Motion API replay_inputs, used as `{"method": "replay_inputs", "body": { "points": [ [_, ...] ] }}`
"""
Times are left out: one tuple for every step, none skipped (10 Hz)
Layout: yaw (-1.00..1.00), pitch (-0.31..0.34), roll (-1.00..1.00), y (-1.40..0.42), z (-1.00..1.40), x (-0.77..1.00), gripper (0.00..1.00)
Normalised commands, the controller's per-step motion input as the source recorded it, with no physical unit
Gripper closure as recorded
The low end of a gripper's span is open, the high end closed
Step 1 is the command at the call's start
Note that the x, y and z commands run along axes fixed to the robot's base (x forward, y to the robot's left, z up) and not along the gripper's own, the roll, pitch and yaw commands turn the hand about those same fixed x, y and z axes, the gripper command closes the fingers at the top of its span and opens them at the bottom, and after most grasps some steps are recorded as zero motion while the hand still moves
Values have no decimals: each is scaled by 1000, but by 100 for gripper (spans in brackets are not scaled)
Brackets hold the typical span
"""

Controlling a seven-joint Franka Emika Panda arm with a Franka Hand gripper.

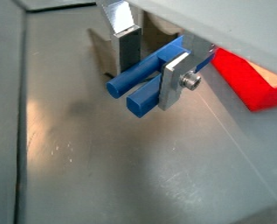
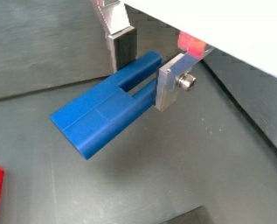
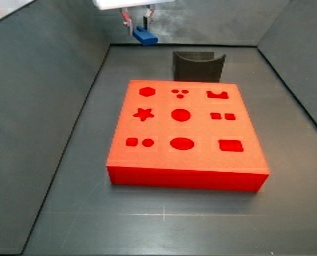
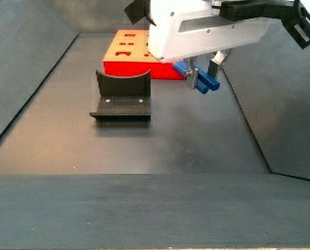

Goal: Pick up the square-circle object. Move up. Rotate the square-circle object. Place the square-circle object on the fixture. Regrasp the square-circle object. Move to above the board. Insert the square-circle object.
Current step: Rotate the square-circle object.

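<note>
My gripper is shut on the square-circle object, a bright blue peg with two leg-like ends that stick out past the silver fingers. It also shows held in a wrist view. In both side views the gripper holds the peg in the air above the grey floor. It is beside the dark fixture and off the corner of the red board.
Grey walls enclose the floor on all sides. A corner of the board shows in a wrist view. The fixture stands a short gap away from the board.
</note>
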Motion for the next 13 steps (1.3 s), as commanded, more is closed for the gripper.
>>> {"method": "replay_inputs", "body": {
  "points": [
    [-1000, -26, -14, 19, -25, 27, 100],
    [-1000, -31, -17, 19, -25, 26, 100],
    [-1000, -37, -20, 19, -25, 26, 100],
    [-904, -45, -25, 19, -25, 26, 100],
    [-749, -45, -25, 19, -25, 25, 100],
    [-458, -44, -25, 18, -26, 24, 100],
    [-307, -43, -26, 18, -26, 23, 100],
    [0, 0, 0, 0, -1000, 0, 100],
    [40, -6, 0, 0, -1000, 5, 100],
    [42, -24, -14, -3, -1000, 19, 100],
    [38, -29, -26, -3, -1000, 23, 100],
    [23, -38, -57, 5, -1000, 35, 100],
    [20, -39, -70, 7, -1000, 40, 100]
  ]
}}
